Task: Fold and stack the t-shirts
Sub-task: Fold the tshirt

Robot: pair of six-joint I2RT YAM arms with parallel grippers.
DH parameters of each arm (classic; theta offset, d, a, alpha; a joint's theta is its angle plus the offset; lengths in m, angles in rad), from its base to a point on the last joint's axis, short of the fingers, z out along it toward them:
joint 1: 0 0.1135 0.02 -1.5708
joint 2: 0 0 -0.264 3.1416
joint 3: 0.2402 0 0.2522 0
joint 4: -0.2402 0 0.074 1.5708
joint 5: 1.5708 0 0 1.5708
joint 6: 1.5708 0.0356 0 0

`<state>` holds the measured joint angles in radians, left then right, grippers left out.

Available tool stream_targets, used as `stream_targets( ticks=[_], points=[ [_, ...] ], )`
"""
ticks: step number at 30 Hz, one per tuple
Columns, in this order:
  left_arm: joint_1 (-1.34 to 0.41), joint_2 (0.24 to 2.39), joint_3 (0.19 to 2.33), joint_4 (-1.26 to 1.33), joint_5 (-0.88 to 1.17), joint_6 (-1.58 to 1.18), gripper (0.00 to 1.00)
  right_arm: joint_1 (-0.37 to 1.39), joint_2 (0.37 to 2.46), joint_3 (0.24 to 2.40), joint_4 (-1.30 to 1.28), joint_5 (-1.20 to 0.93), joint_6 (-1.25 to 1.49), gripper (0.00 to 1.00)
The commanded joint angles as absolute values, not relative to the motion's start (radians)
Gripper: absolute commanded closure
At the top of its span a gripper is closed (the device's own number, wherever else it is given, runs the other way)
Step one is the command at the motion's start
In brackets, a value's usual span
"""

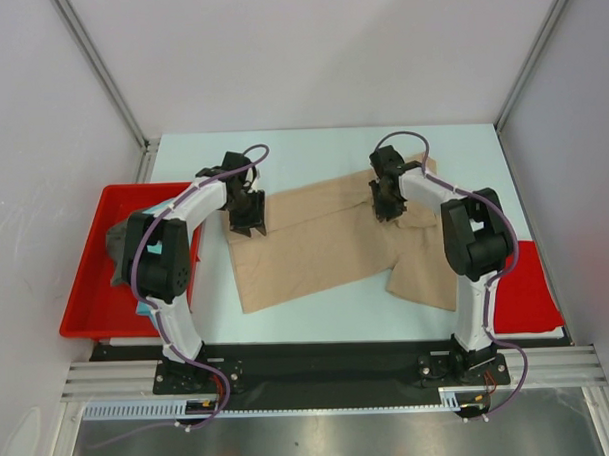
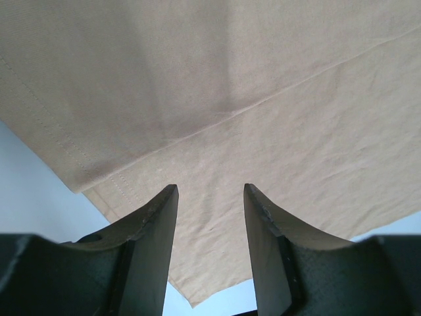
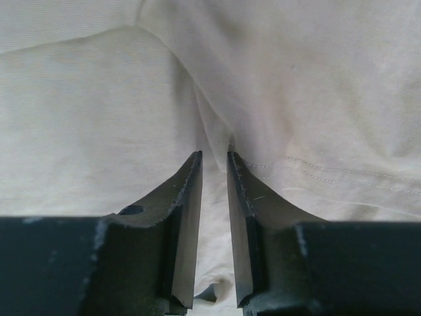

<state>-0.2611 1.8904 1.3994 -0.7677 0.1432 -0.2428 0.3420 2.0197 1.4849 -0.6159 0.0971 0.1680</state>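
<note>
The large tan-beige t-shirt (image 1: 325, 249) lies partly folded in the middle of the table. My left gripper (image 1: 246, 226) is open, its jaws apart, just over the shirt's left edge; in the left wrist view (image 2: 210, 191) a folded hem and a cloth corner (image 2: 217, 250) lie under it. My right gripper (image 1: 389, 210) sits on the shirt's upper right part. In the right wrist view (image 3: 214, 157) its jaws are nearly together, not yet pinching the ridge of the tan cloth (image 3: 79, 112). A dark grey shirt (image 1: 116, 251) lies in the tray, with a sliver of teal cloth (image 1: 145, 308) beside it.
A red plastic tray (image 1: 92, 295) stands at the table's left edge. A flat red mat (image 1: 529, 285) lies at the right edge, behind the right arm. Pale blue tabletop (image 1: 312, 153) shows beyond the shirt, with white walls around.
</note>
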Motion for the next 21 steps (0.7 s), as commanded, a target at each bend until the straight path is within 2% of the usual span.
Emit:
stream_targets(
  ticks=[1, 9, 12, 16, 21],
  points=[
    [-0.258, 1.839, 1.390, -0.747, 0.164, -0.232, 0.50, 0.342, 2.034, 1.493, -0.618, 0.153, 0.150, 0.72],
    [-0.256, 1.839, 1.390, -0.749, 0.164, -0.232, 0.50, 0.328, 2.055, 1.493, -0.614, 0.186, 0.132, 0.71],
    [-0.258, 1.836, 1.388, -0.750, 0.163, -0.230, 0.50, 0.324, 2.060, 1.503, -0.617, 0.176, 0.130, 0.76],
    [-0.256, 1.830, 1.381, -0.750, 0.158, -0.229, 0.50, 0.333, 2.030, 1.514, -0.637, 0.178, 0.126, 1.00],
    [-0.256, 1.825, 1.371, -0.746, 0.153, -0.232, 0.50, 0.339, 1.961, 1.525, -0.690, 0.121, 0.150, 1.00]
  ],
)
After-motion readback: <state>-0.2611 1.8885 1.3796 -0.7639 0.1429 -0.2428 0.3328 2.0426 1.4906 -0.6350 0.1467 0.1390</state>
